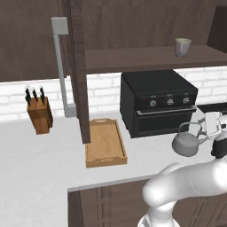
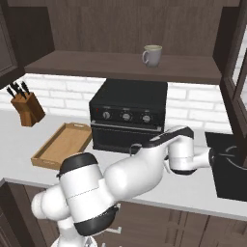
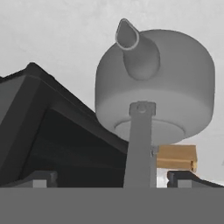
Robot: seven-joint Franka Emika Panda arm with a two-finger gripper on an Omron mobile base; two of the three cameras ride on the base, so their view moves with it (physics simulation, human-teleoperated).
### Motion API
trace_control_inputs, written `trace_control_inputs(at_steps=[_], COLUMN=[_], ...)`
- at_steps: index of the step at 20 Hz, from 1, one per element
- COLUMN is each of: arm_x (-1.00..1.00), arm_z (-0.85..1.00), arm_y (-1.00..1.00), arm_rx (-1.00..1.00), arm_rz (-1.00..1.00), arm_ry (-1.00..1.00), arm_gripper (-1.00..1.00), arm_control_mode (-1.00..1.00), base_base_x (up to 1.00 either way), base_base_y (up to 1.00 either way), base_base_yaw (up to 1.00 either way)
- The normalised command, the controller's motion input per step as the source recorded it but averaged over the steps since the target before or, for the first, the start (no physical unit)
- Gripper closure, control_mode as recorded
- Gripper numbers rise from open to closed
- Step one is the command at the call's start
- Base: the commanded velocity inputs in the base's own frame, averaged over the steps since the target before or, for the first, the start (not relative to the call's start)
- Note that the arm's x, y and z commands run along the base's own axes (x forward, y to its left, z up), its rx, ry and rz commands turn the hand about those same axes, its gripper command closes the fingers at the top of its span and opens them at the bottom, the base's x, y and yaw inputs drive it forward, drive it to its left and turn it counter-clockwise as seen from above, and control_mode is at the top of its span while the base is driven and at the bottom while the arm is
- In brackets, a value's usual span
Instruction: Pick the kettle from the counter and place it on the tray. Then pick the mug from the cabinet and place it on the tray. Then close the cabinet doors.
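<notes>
The grey kettle (image 1: 186,142) stands on the light counter (image 1: 35,177) in front of the black oven, right of the wooden tray (image 1: 105,142). In the hand view the kettle (image 3: 166,83) is seen from above, spout up, and its thin handle (image 3: 140,144) runs down between my fingertips. My gripper (image 3: 113,179) is open, one tip on each side of the handle, apart from it. My hand (image 1: 212,124) hovers just right of the kettle. The pale mug (image 1: 182,46) sits on the shelf of the open cabinet (image 1: 146,26); it also shows as the mug (image 2: 153,55) above the oven.
A black toaster oven (image 1: 157,102) stands behind the kettle. An open cabinet door (image 1: 80,71) with a grey bar handle (image 1: 60,66) hangs above the tray. A knife block (image 1: 39,114) is at the far left. A dark cooktop (image 2: 231,169) lies right.
</notes>
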Motion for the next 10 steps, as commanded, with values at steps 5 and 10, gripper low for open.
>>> trace_control_inputs(at_steps=[5, 10], arm_x=[-0.08, -0.15], arm_z=[0.00, -0.07], arm_y=[0.41, 0.23], arm_rx=[0.00, 0.00], arm_rz=[-0.09, -0.14], arm_ry=[0.00, 0.05], arm_gripper=[-1.00, 1.00], arm_control_mode=[-1.00, -1.00], base_base_x=[0.00, 0.00], base_base_y=[0.00, 0.00], base_base_yaw=[0.00, 0.00])
